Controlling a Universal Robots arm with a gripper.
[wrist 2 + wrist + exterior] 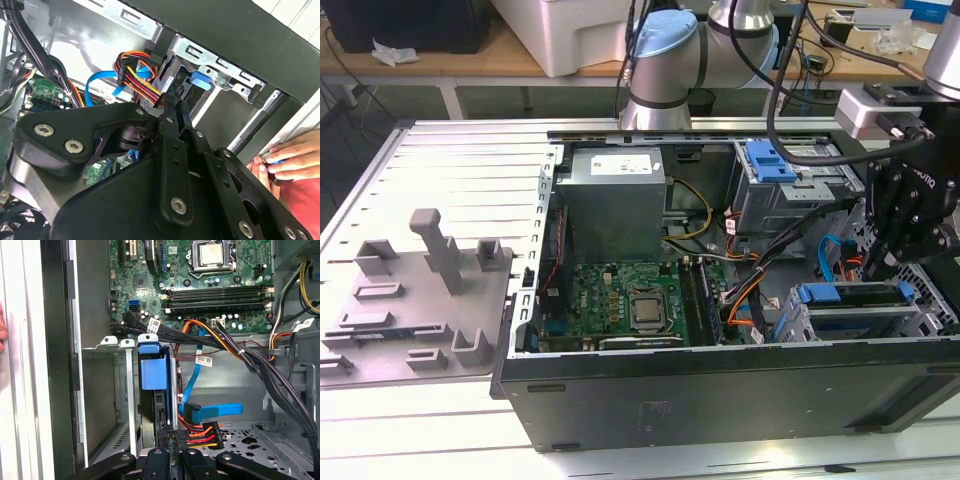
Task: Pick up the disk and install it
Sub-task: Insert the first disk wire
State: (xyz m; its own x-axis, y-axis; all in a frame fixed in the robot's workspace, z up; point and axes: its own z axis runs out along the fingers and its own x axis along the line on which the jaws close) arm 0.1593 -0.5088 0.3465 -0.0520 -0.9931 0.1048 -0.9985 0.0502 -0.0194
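Observation:
The disk [850, 297], silver with a blue bracket, lies in the drive cage [800, 325] at the front corner of the open computer case, on the exterior view's right. In the first wrist view the disk [153, 374] sits edge-on in the cage slot; the second wrist view shows its blue tab [200, 79]. My black gripper [880, 268] hangs just above the disk's end. Its thin fingers look nearly closed, with the gripper [170, 437] close to the disk's end and closed on the coloured power plug [200, 434]. I see the plug between the fingers of the gripper [169, 100].
A second grey cage with a blue latch [770, 160] stands at the case's back. Bundled cables [235, 347] and a blue data cable [210, 410] cross beside the disk. The motherboard [620, 300] and grey power supply box [615, 200] fill the case's left. A person's hand [287, 160] rests outside the case.

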